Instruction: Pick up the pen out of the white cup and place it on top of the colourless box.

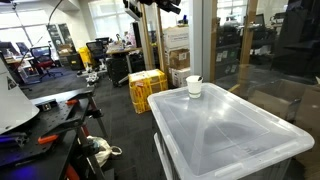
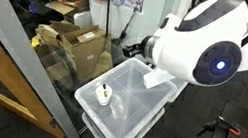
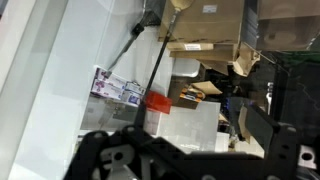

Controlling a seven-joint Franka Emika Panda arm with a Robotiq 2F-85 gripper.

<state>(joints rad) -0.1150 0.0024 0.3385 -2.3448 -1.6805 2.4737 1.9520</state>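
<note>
Task was barely begun, as far as I could judge. The white cup (image 1: pixel 194 86) stood upright on the lid of the colourless box (image 1: pixel 235 128), near one corner; both exterior views showed it there (image 2: pixel 104 94). The pen (image 2: pixel 106 90) was only a dark fleck at the cup's mouth, too small to be sure of, but I took it to be inside the cup, not on the lid.

My hand (image 1: pixel 158 6) hung high above the box, well apart from the cup and cut off by the frame edge. It was wide open; the wrist view faced shelves and cartons w/ only dark bits of the hand along the bottom. I saw nothing held.

Left to do, by my reckoning: come down over the cup, grip the pen, lift it clear, lay it on the bare lid beside the cup.
</note>
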